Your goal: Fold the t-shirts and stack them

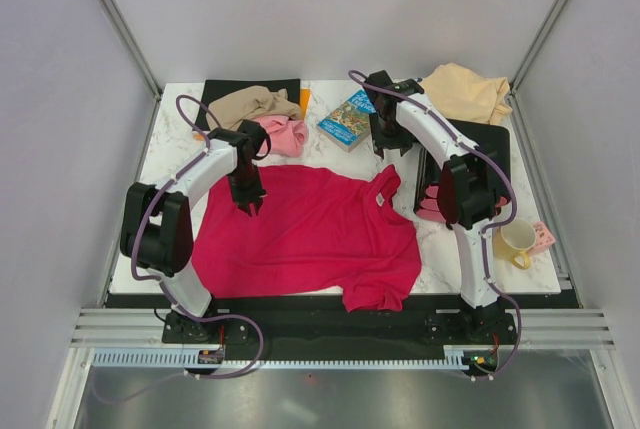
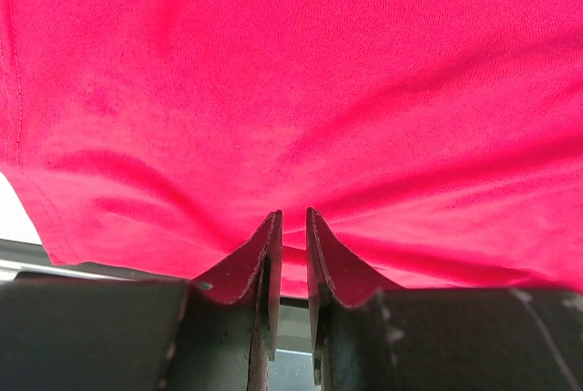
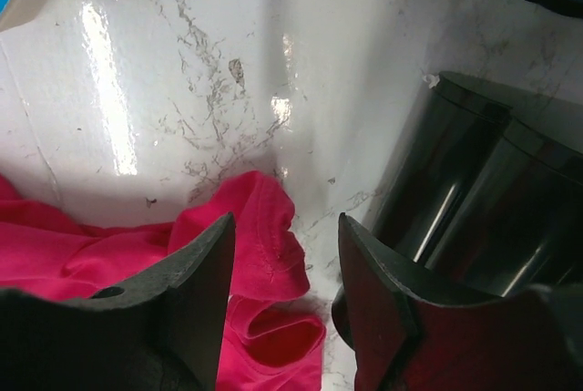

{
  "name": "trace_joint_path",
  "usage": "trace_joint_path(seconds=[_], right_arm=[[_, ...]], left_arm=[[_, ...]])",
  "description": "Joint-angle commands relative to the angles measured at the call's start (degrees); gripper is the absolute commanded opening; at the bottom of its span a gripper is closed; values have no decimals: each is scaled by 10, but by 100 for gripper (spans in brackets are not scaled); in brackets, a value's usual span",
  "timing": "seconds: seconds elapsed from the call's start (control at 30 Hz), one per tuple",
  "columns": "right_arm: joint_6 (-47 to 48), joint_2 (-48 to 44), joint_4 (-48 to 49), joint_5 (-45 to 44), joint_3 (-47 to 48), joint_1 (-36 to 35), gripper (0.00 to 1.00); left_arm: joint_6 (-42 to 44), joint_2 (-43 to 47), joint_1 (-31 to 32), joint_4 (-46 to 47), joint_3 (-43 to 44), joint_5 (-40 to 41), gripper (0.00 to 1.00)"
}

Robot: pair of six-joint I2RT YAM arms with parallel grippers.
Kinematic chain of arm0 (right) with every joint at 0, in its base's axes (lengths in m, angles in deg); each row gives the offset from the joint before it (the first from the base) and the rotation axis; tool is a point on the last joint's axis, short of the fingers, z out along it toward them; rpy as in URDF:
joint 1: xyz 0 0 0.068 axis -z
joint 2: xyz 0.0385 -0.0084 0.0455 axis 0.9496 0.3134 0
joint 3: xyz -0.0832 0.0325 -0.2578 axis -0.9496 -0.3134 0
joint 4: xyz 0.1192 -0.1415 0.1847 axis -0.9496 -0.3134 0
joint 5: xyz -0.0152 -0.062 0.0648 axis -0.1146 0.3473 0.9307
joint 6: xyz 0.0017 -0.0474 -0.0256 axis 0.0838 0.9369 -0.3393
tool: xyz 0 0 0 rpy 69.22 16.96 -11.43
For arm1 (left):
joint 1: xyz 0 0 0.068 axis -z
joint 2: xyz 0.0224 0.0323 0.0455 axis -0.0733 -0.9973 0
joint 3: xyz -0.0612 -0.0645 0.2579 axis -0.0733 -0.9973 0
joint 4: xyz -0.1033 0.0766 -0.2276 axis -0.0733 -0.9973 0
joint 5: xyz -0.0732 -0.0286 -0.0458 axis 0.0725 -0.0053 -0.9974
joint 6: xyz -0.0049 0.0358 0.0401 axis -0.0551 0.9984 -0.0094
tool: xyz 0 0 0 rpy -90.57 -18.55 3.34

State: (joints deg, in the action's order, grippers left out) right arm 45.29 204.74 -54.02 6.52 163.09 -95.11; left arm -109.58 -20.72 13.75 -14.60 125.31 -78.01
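A crimson red t-shirt (image 1: 310, 234) lies spread over the middle of the table. My left gripper (image 1: 250, 205) hovers over its upper left part. In the left wrist view the narrow jaws (image 2: 293, 216) hover above the red cloth (image 2: 301, 90), and creases run beneath the tips. My right gripper (image 1: 386, 151) hangs open over the shirt's rumpled sleeve (image 3: 273, 250) at the upper right, its fingers (image 3: 286, 220) straddling the hem without touching it. A tan-brown t-shirt (image 1: 250, 104), a pink one (image 1: 284, 135) and a peach-cream one (image 1: 465, 92) lie bunched at the back.
The tan-brown shirt rests on a black mat (image 1: 225, 89). A second black mat (image 1: 497, 141) lies at the right. A blue book (image 1: 347, 119) sits back centre. A cream mug (image 1: 517, 241) and a small pink object (image 1: 543, 237) stand by the right edge. A glossy black object lies beside the right fingers.
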Motion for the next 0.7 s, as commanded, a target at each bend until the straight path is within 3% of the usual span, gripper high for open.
trace_joint_path(seconds=[0.0,0.53,0.63,0.67], right_arm=[[13,9,-17,34,-6,-2,56],[14,32,-15,43,-35,-2,55],[17,37,-13,53,-37,-2,42],[18,37,-10,56,-39,-2,30]], left_arm=[[22,16,-3,8,-1,8,23],[25,22,-2,11,-16,11,23],[26,22,-2,12,-17,12,23],[26,22,-2,12,-18,12,23]])
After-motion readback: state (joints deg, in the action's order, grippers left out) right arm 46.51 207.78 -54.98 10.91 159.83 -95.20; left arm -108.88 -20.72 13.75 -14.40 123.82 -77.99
